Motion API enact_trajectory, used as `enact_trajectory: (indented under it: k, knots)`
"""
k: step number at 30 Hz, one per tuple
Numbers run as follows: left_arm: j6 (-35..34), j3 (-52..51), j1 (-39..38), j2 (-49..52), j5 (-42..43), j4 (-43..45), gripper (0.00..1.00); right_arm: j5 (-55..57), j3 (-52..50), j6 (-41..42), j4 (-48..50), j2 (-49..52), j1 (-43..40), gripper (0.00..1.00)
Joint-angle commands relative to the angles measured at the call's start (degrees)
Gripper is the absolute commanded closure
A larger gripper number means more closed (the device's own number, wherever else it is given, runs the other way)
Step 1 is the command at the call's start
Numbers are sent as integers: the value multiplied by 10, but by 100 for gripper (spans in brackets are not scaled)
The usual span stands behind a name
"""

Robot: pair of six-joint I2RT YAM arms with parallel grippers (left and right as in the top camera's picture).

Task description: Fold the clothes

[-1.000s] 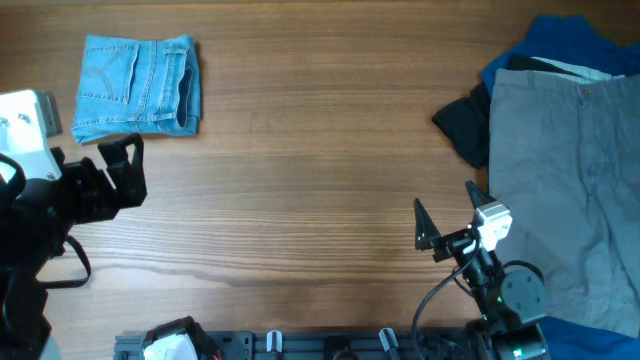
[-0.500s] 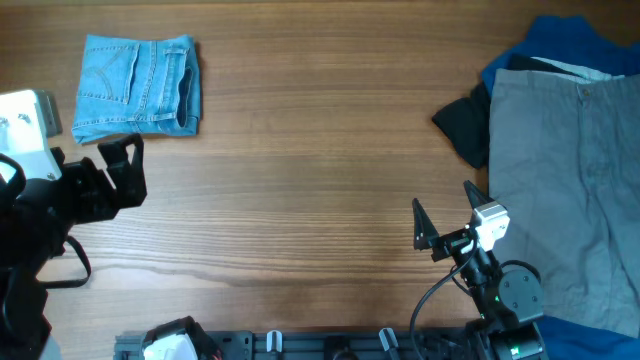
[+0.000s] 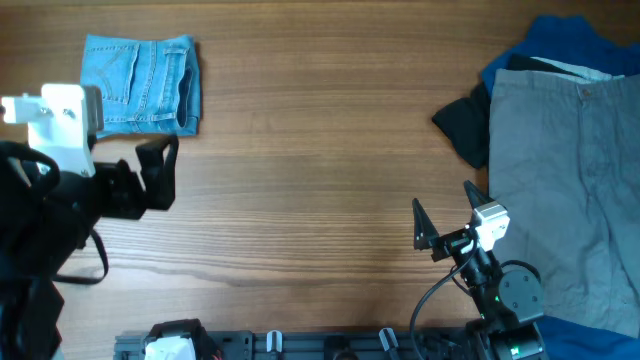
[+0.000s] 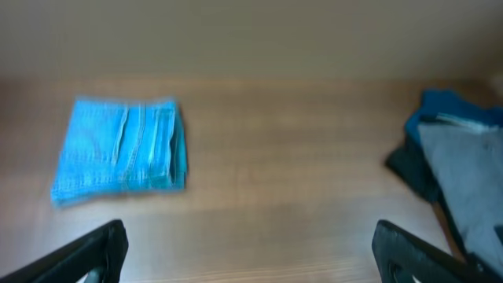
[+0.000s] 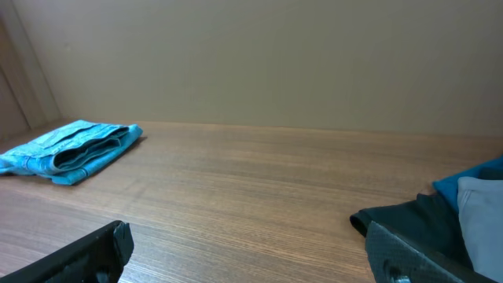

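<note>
The clothes are a pair of light blue denim jeans (image 3: 140,85), lying folded into a compact rectangle at the table's far left. They also show in the left wrist view (image 4: 122,149), blurred, and in the right wrist view (image 5: 71,145). My left gripper (image 3: 165,178) hangs open just in front of and slightly right of the jeans, apart from them, with nothing between its fingers (image 4: 94,253). My right gripper (image 3: 443,205) stands open near the front edge at centre right, over bare wood, with its fingers (image 5: 416,253) spread wide and empty.
A pile of other garments fills the right side: grey trousers (image 3: 570,190) on top, a blue piece (image 3: 560,45) behind and a black piece (image 3: 462,125) sticking out to the left. The wooden table (image 3: 320,160) spans the view. Cables and a rail run along the front edge (image 3: 330,345).
My left arm has swung right and a little forward, and its white wrist block now overlaps the jeans' left edge in the overhead view. The right arm and the jeans have not moved.
</note>
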Motion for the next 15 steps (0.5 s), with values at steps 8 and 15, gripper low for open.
enact_trajectory:
  k: [8, 15]
  knots:
    - [-162, -403, -18, -219, -86, 381, 0, -6, -1, 8, 3, -8, -4, 0]
    - [-221, -691, -18, -436, -108, 598, 0, -6, -1, 8, 3, -8, -4, 0]
